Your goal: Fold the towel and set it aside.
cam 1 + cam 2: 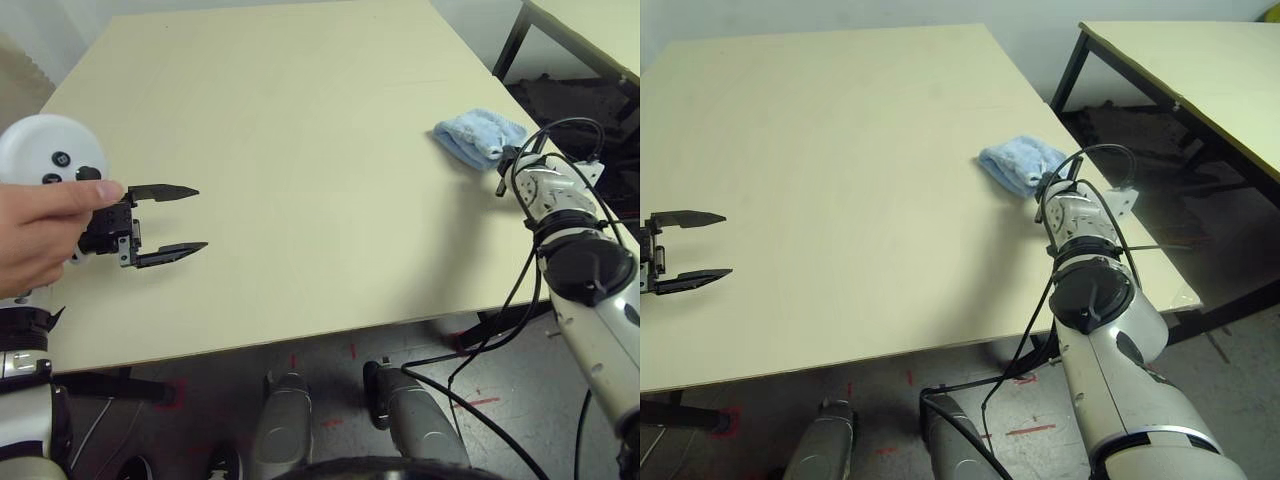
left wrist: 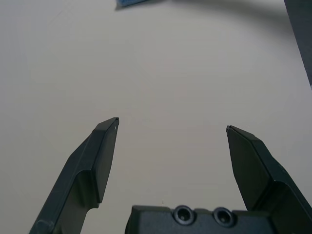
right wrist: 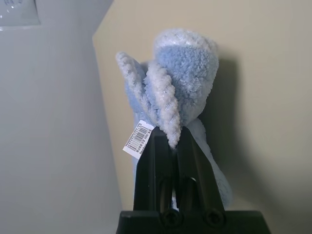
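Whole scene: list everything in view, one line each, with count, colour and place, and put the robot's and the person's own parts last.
towel: one, light blue with white edging and a white label, bunched near the table's right edge, pinched by the right tool
table: one, pale yellow-beige top, in front of the robot
second table: one, same pale top on black legs, to the right
white round left wrist housing: one, white with dark buttons, behind a person's hand at the left
person's hand: one, at the left edge beside the left tool
left tool: one, black, open over bare table
right tool: one, black, shut on the towel
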`<state>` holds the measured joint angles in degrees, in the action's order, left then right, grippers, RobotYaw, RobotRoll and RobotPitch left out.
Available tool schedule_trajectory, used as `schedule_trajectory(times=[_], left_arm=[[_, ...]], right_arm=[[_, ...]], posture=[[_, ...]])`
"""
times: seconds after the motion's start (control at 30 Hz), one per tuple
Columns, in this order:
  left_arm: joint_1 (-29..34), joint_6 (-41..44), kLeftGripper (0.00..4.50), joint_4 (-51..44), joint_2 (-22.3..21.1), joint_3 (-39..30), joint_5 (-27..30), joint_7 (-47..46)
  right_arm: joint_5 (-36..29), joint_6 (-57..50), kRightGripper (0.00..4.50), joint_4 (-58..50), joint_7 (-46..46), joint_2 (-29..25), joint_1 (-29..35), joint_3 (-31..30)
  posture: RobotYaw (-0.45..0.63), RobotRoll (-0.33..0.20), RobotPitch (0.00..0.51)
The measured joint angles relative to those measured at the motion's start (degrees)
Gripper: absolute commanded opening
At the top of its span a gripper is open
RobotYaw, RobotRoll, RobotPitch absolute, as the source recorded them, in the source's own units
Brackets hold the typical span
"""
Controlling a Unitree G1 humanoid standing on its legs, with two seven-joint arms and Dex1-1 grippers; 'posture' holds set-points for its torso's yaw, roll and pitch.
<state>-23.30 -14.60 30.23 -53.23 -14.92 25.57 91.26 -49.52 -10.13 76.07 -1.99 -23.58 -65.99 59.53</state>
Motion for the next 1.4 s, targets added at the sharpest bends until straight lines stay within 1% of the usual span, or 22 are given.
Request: schedule_trajectory(times=[0.33,0.6,0.97,1.1,1.4], left_arm=[[-0.5,0.0,4.5,0.0,0.0,0.0,0.0,0.0],[-1.2,0.0,4.5,0.0,0.0,0.0,0.0,0.1],[-1.4,0.0,4.5,0.2,0.0,0.0,0.0,0.4],[-1.7,-0.1,4.5,0.2,0.1,0.0,-0.1,0.4],[-1.8,-0.7,4.5,0.7,0.1,0.0,-0.1,0.6]], right_arm=[[0.0,-0.2,0.04,0.0,-0.4,0.0,0.0,0.0],[-0.1,-2.3,0.04,0.0,-2.1,0.3,0.0,0.0],[-5.8,2.2,0.04,0.0,-2.6,1.4,0.0,3.4],[-6.2,1.9,0.04,0.0,-2.9,2.6,0.0,3.4],[-6.3,0.1,0.04,0.0,-3.8,2.5,0.0,3.2]], posture=[[0.09,0.0,0.156],[0.09,0.0,0.152],[0.09,0.0,0.145],[0.09,0.0,0.143],[0.09,0.0,0.138]])
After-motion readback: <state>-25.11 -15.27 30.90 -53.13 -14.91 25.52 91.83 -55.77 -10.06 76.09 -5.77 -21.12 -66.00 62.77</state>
